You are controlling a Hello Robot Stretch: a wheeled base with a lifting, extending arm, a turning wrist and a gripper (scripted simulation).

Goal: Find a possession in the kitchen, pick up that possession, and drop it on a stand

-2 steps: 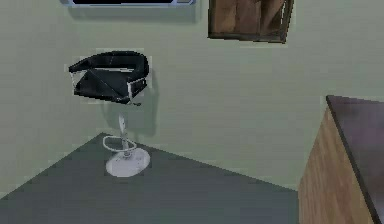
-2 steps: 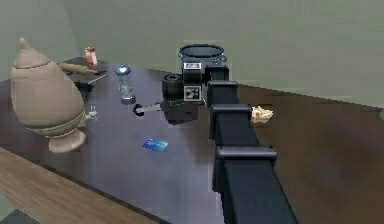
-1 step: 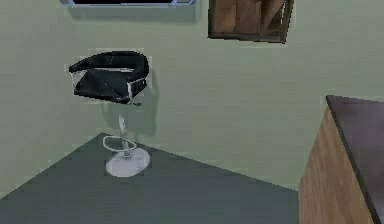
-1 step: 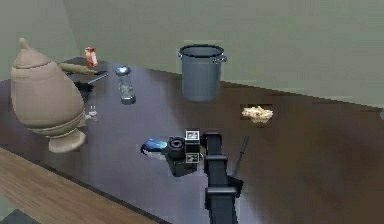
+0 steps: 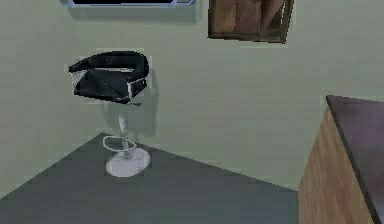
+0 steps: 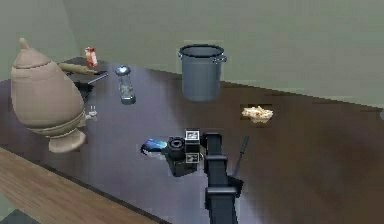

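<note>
On the dark tabletop (image 6: 300, 160) in the arm side view, the arm rises from the bottom edge and ends in two white marked squares. Left of them is the gripper (image 6: 172, 155). A small flat blue and grey thing (image 6: 154, 146) lies on the tabletop right at the gripper's far end. I cannot tell whether the gripper holds anything or touches that thing.
A big tan urn (image 6: 45, 95) stands at the tabletop's left, with a small clear bottle (image 6: 126, 86), a red-topped item (image 6: 92, 57), a grey pot (image 6: 201, 71) and a yellowish lump (image 6: 258, 114) farther out. The forward view has a black bar stool (image 5: 115, 80) on dark floor and a wooden counter (image 5: 345, 160) at its right.
</note>
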